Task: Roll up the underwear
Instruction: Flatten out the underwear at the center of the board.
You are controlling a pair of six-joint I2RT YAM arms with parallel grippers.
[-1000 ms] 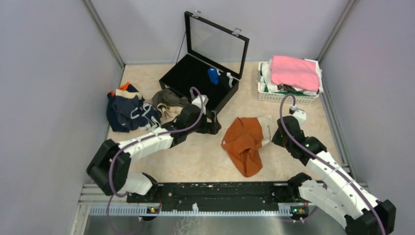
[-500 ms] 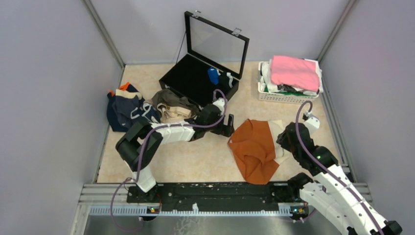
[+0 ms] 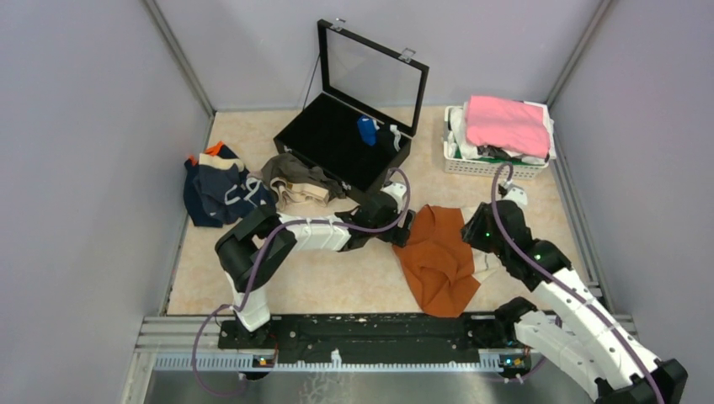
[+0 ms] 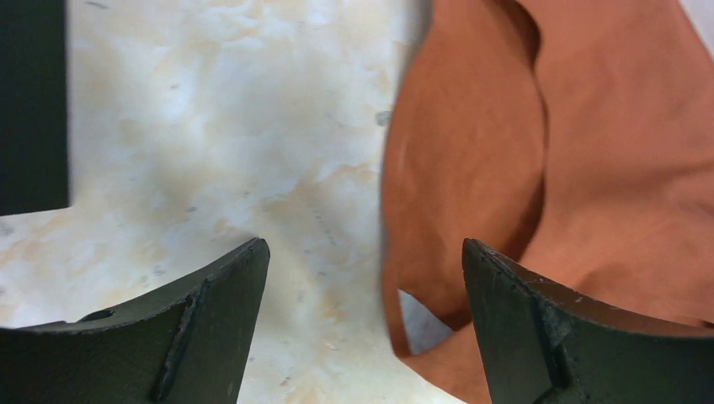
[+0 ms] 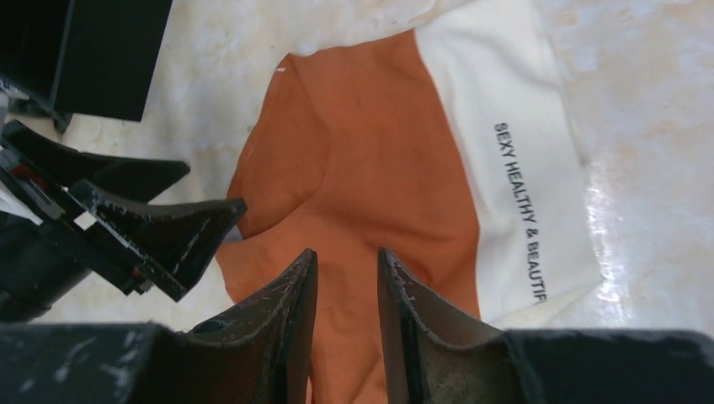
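Top view of the table (image 3: 337, 282) with both arms reaching toward its centre. The rust-orange underwear (image 3: 438, 257) lies spread and creased on the table between the two end effectors, its cream waistband (image 5: 505, 168), printed with dark lettering, turned toward the right arm. The left end effector (image 4: 362, 252) is spread wide and holds nothing: one finger stands over bare table, the other over the left edge of the orange cloth. The right end effector (image 5: 345, 261) hangs above the same garment near its waistband, jaws parted by only a narrow gap through which the cloth shows lying below. Just behind the left end effector stands a black case (image 3: 337, 139), lid (image 3: 375, 67) raised, with a small blue item (image 3: 366, 130) inside. At far left, the navy underwear (image 3: 219, 192) and the olive-brown underwear (image 3: 295, 178) lie heaped beside each other. At far right, a white basket (image 3: 497, 166) carries a folded pink cloth (image 3: 508, 122).
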